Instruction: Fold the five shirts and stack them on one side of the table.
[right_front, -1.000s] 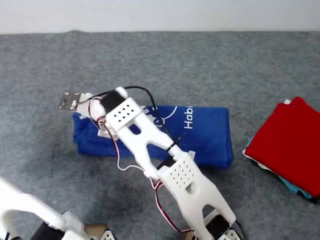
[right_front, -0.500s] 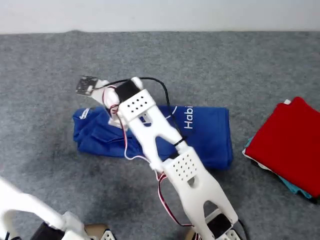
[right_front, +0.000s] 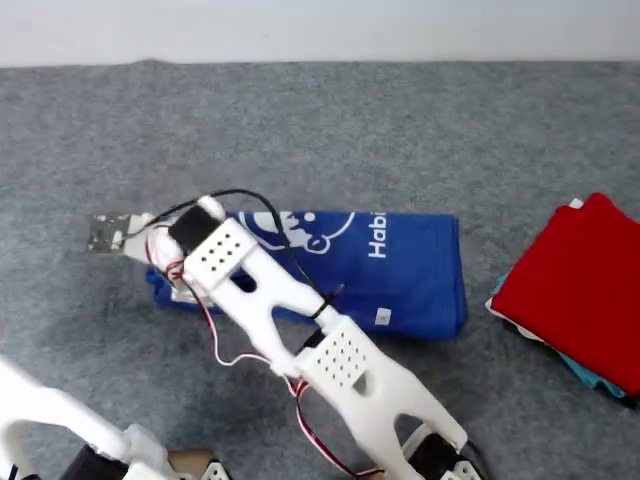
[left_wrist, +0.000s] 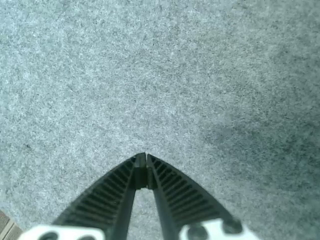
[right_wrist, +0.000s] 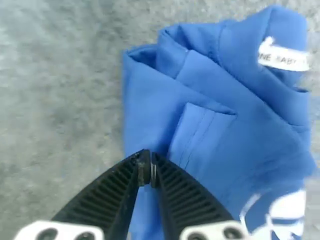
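This looks like a robot lab or test room. A flat table with a grey fuzzy carpet top (right_front: 400, 130) is the work spot. A plain white wall (right_front: 320, 30) runs along the table's far edge. At the table's near edge stand two white plastic robot arms, one with rows of little holes (right_front: 345, 360) and one at the corner (right_front: 50, 415). Thin red and black wires (right_front: 212, 330) hang loose along the first arm.
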